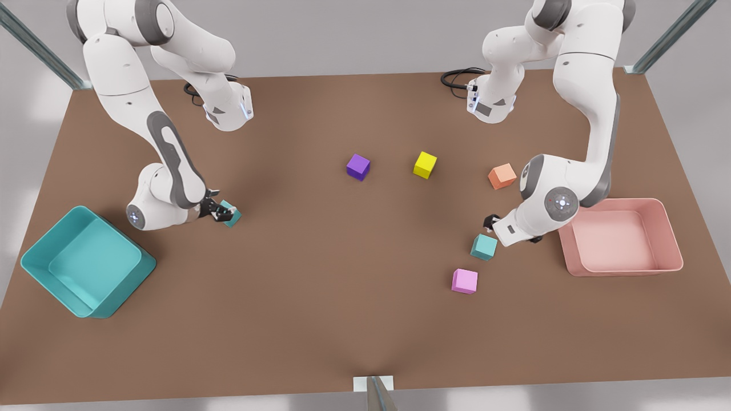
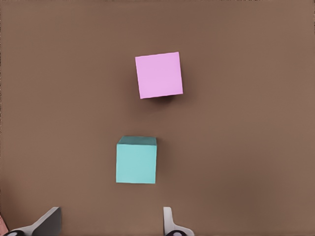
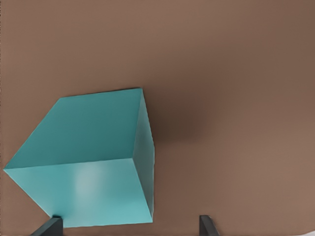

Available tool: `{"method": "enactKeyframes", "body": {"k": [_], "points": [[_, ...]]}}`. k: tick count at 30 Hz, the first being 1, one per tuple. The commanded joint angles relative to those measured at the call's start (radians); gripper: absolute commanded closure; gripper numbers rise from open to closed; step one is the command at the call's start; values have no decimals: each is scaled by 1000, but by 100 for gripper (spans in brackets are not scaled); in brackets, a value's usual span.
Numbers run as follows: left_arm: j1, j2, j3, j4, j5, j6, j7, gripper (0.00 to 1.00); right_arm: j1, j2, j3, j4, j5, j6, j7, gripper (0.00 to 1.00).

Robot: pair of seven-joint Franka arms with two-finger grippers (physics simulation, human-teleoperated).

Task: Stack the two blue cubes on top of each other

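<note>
Two matte teal cubes are counted: one point(image 1: 484, 246) below the left gripper point(image 1: 495, 224), one point(image 1: 232, 213) beside the right gripper point(image 1: 221, 213). Both grippers are seen spread, nothing pinched.

On the surface point(image 1: 342, 274), the near cube point(image 1: 484, 247) lies just ahead of the left end effector point(image 1: 490, 221), with the farther cube point(image 1: 465, 281) beyond it. The third cube point(image 1: 233, 216) lies right at the right end effector point(image 1: 220, 212).

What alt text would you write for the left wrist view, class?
A teal cube sits on the brown table just ahead of the left gripper, whose open fingers frame the near edge. A pink cube lies beyond it, apart.
</note>
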Motion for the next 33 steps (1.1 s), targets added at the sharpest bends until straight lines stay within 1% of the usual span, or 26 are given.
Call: {"method": "enactKeyframes", "body": {"k": [1, 6, 9, 13, 17, 18, 19, 23, 24, 33], "points": [[4, -1, -1, 2, 13, -10, 91, 0, 1, 1, 5, 0, 5, 22, 51, 0], [18, -5, -1, 15, 10, -41, 78, 0, 1, -25, 16, 0, 6, -13, 49, 0], [19, -1, 1, 68, 4, -42, 82, 0, -1, -41, 16, 0, 6, -36, 48, 0], [16, 0, 1, 116, -4, -146, 68, 0, -1, -21, 16, 0, 13, -17, 45, 0], [24, 12, 2, 156, -2, -180, 47, 0, 2, -12, 28, 1, 55, -13, 39, 0], [19, 32, 2, 192, 4, -183, 51, 0, 2, -2, 35, 0, 56, 11, 39, 0], [19, 68, 2, 282, -7, -249, 47, 0, 2, 5, 35, 1, 56, 16, 16, 0], [-1, 83, -1, 289, -15, -257, 42, 0, 10, 39, 35, 4, 56, 66, -21, 0], [-1, 94, -2, 294, -15, -283, 51, 0, 9, 45, 34, 4, 56, 66, -27, 0], [-1, 98, -1, 299, -15, -278, 30, 0, 10, 47, 23, 21, 39, 39, -106, 0]]}}
